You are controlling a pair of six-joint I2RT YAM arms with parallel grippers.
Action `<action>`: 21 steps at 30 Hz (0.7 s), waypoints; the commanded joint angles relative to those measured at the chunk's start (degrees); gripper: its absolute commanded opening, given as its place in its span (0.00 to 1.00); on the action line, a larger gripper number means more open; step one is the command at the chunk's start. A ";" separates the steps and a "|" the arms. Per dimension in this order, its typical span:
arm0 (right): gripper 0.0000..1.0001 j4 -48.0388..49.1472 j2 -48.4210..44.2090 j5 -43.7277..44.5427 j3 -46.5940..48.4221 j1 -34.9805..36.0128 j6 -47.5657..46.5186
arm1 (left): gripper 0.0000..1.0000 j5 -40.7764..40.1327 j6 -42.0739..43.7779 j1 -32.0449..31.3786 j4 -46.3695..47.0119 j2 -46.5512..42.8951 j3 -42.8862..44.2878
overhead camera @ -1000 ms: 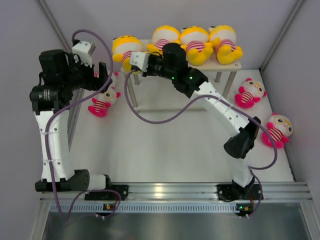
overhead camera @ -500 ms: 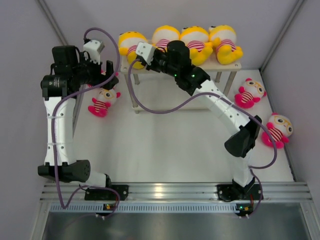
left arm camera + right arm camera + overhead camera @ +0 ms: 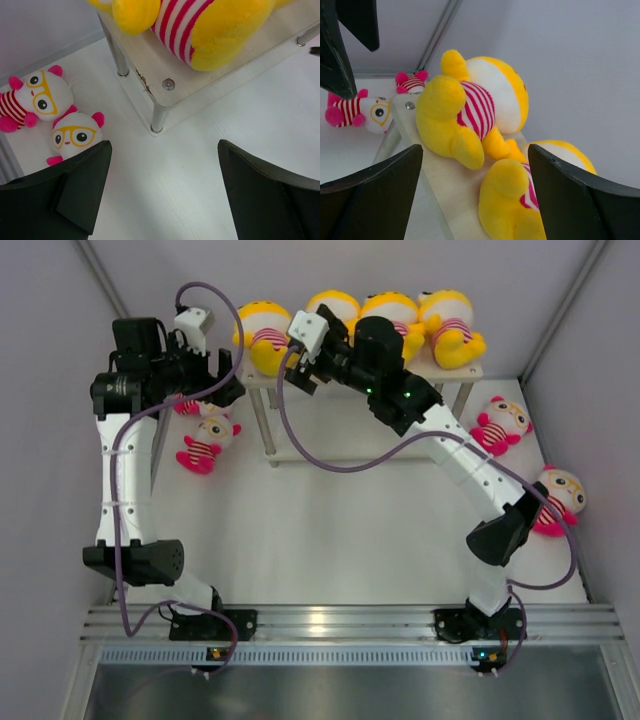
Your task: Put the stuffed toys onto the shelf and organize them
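Note:
Four yellow stuffed toys lie in a row on the shelf's (image 3: 455,372) top board. The leftmost yellow toy (image 3: 262,328) rests at the left end, free of any grip. My right gripper (image 3: 298,368) stands open just to its right. In the right wrist view that toy (image 3: 470,107) lies ahead of the open gripper (image 3: 475,195), with a second yellow toy (image 3: 530,200) beside it. My left gripper (image 3: 226,380) is open and empty by the shelf's left corner (image 3: 165,65). Two pink-limbed toys (image 3: 47,95) (image 3: 75,135) lie on the floor to the left.
Two more pink-limbed toys (image 3: 500,425) (image 3: 562,495) lie on the floor at the right, near the wall. The right arm's elbow (image 3: 500,535) hangs close to the nearer one. Thin metal shelf legs (image 3: 262,425) stand between the left gripper and the floor under the shelf.
My right gripper has opened and let go of the leftmost yellow toy, which now lies on the shelf top. The left gripper has moved up and right toward the shelf's left end.

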 commanded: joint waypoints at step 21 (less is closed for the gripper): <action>0.84 5.29 -6.06 19.72 -2.70 -4.20 27.04 | 0.98 0.45 -6.36 -7.35 12.34 2.25 7.00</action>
